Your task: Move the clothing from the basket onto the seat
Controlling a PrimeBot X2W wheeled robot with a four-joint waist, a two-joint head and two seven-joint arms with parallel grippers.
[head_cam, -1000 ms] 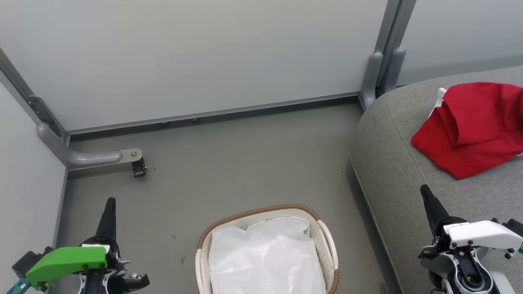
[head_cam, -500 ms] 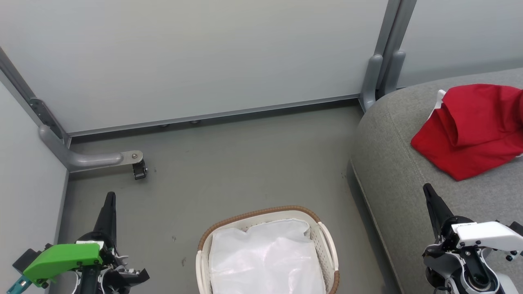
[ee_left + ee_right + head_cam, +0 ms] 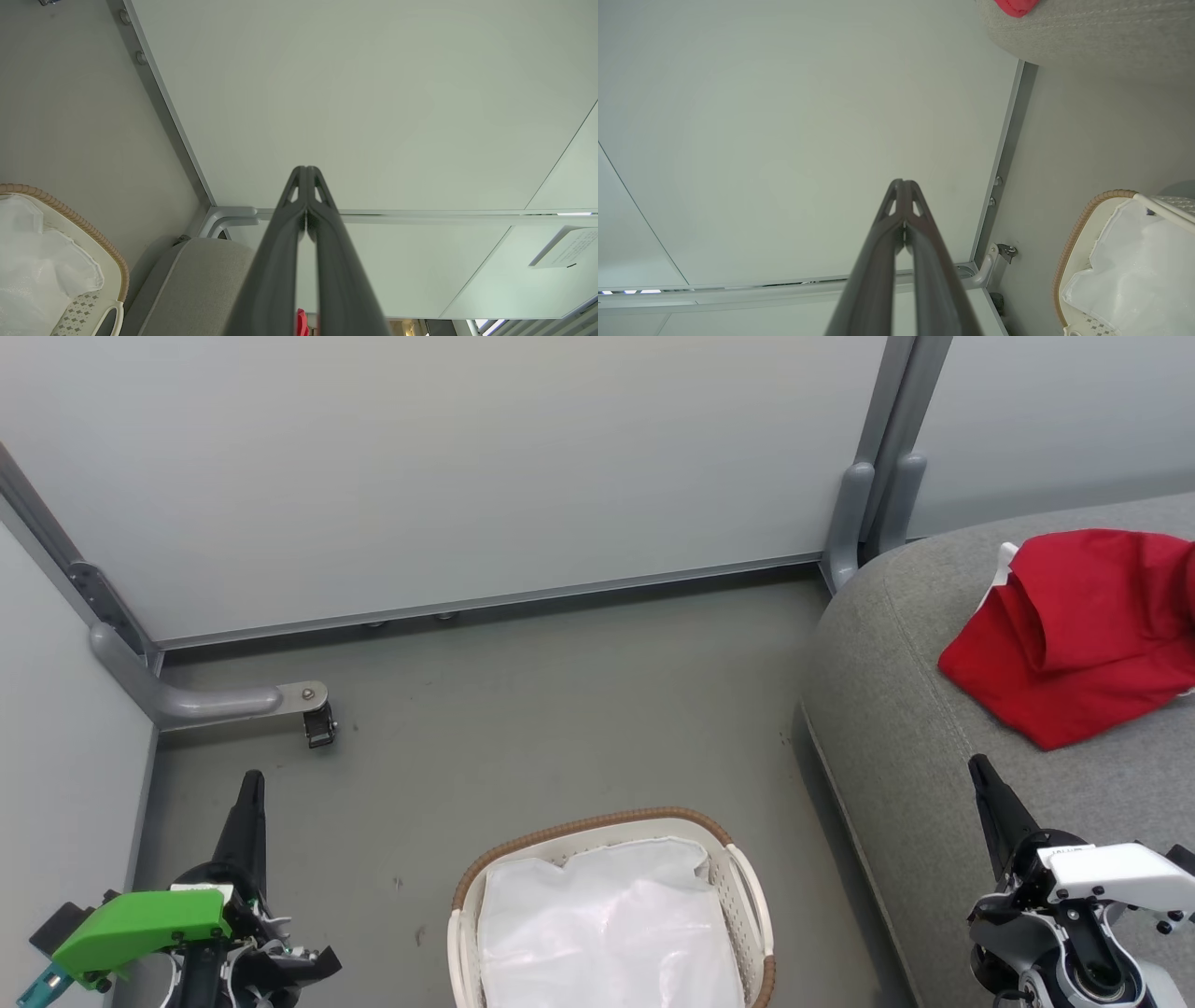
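The red clothing (image 3: pixel 1083 625) lies crumpled on the grey seat (image 3: pixel 896 709) at the right, a white panel showing at its upper left edge; a red corner of the clothing (image 3: pixel 1015 5) shows on the seat (image 3: pixel 1087 32) in the right wrist view. The cream basket (image 3: pixel 747 887) with its brown rim stands on the floor at bottom centre, holding only the white liner (image 3: pixel 607 933). My left gripper (image 3: pixel 250 782) is shut and empty at the lower left, pointing up. My right gripper (image 3: pixel 978 767) is shut and empty over the seat's near edge, below the clothing.
Pale partition panels (image 3: pixel 467 467) close off the back and left. A grey bracket with a small black caster (image 3: pixel 317 721) sits on the floor at left. A grey post (image 3: pixel 864 504) stands by the seat's far corner. Grey floor (image 3: pixel 560 709) lies between basket and wall.
The right gripper has risen slightly in the head view and the left one has shifted a little; the whole picture has shifted slightly. Clothing and basket lie as before.
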